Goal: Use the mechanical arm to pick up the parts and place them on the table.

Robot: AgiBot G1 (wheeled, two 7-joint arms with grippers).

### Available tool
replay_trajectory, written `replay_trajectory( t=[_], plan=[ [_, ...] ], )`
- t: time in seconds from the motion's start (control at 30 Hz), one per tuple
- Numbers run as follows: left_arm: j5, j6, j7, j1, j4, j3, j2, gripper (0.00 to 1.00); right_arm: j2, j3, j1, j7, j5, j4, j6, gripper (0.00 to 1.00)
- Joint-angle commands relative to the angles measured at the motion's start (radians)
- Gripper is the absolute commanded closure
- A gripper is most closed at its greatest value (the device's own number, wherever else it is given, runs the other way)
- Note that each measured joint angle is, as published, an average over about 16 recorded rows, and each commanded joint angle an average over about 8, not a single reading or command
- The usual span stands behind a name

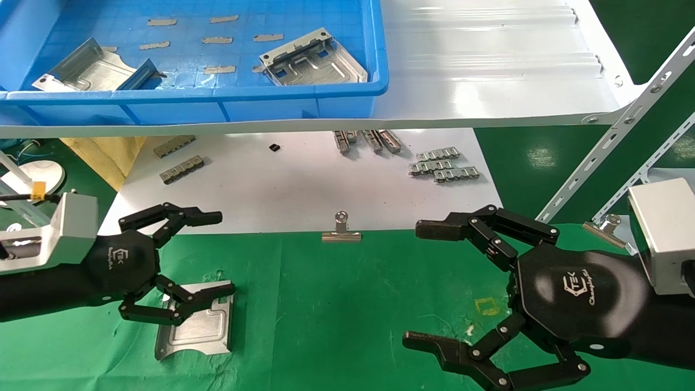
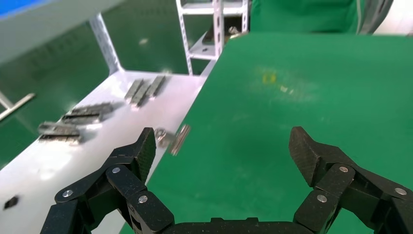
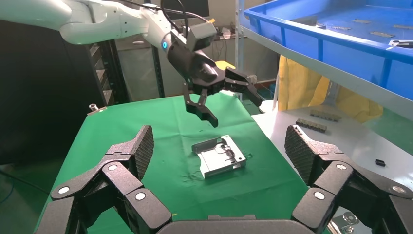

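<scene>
The green desk (image 1: 336,304) is seen low in the frame, with one silver part (image 1: 196,321) laid on it at lower left. The left gripper (image 1: 176,260) is held wide open and empty above that part. The right gripper (image 1: 434,285) at lower right is spread open too, with nothing held.

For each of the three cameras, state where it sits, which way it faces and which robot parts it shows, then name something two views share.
Head view: high on the robot, facing forward and down at the table; shows left tool and right tool, both open.
Left wrist view: behind the left tool, looking across the green cloth; its open fingers show.
Right wrist view: behind the right tool, facing the left arm's tool.
Shared: the part on the cloth, also in the right wrist view.
</scene>
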Motion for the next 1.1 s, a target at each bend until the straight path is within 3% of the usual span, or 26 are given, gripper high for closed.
replay_trajectory(
  t=[0.03,0.8,1.1],
  plan=[
    [-0.011,-0.003,-0.031,0.017,-0.040,-0.017,-0.006,0.00,0.000,0.000,0.000,0.000,0.000,0.000,0.000,0.00],
    [-0.135,-0.040,-0.379,0.215,-0.498,-0.216,-0.075,0.00,0.000,0.000,0.000,0.000,0.000,0.000,0.000,0.00],
    [-0.163,-0.046,-0.443,0.258,-0.594,-0.259,-0.090,0.00,0.000,0.000,0.000,0.000,0.000,0.000,0.000,0.00]
  ],
)
